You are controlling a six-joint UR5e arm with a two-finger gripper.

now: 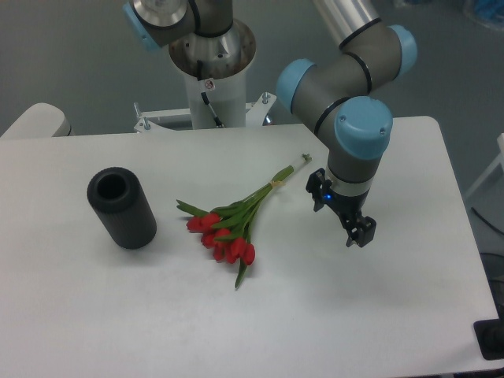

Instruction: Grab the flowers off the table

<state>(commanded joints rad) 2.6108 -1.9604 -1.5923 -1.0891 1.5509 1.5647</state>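
Note:
The flowers (232,224) lie flat on the white table (354,315) near its middle: red tulip heads toward the front, green leaves, thin stems running up and right to pale tied ends. My gripper (361,233) hangs above the table to the right of the flowers, well apart from them. It holds nothing. Its fingers (365,229) are wide open.
A black hollow cylinder (122,209) stands on the table to the left of the flowers. The arm's base column (213,87) rises at the table's back edge. The table's right edge lies close to the gripper's right.

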